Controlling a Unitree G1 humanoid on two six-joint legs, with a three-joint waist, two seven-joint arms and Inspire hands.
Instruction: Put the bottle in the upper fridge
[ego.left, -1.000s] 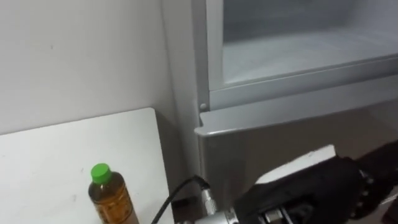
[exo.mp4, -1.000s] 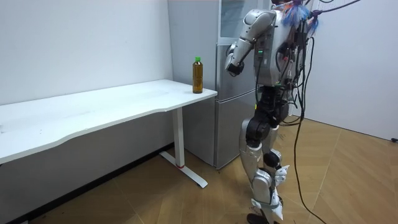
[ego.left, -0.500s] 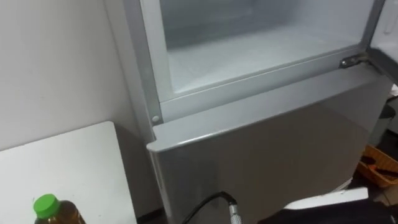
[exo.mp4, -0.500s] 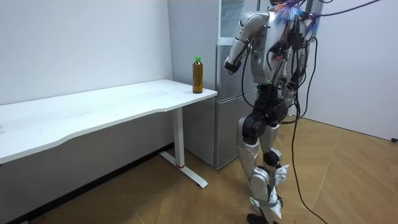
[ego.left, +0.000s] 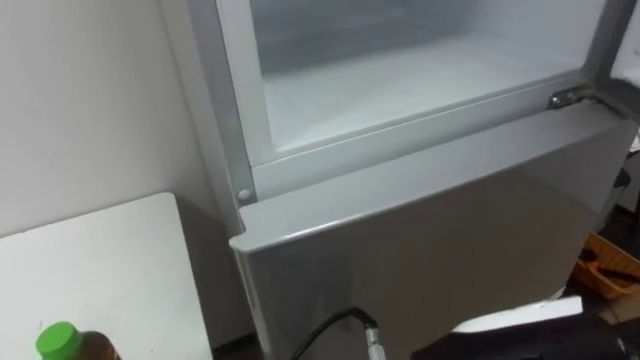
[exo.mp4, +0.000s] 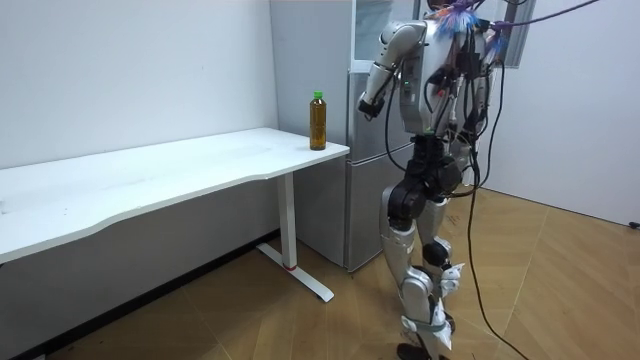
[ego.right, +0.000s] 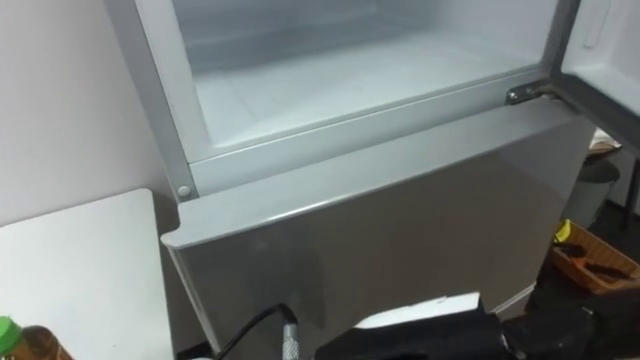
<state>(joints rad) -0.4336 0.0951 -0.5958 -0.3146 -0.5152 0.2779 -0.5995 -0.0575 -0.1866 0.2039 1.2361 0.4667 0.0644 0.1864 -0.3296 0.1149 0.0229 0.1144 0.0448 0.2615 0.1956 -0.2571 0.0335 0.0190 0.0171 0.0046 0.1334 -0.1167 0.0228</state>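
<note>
I cannot tell if the fingers of my left hand (exo.mp4: 366, 103) are open or closed. The hand is up in front of the fridge (ego.left: 420, 230), whose top part is open. The bottle (exo.mp4: 318, 120) stands on the counter (exo.mp4: 200, 165) corner beside the fridge, away from the hand.

The green-capped bottle (ego.left: 62, 343) stands on the white table (ego.left: 100, 270) beside the fridge (ego.left: 430, 230), upper compartment (ego.left: 400, 80) open.
</note>
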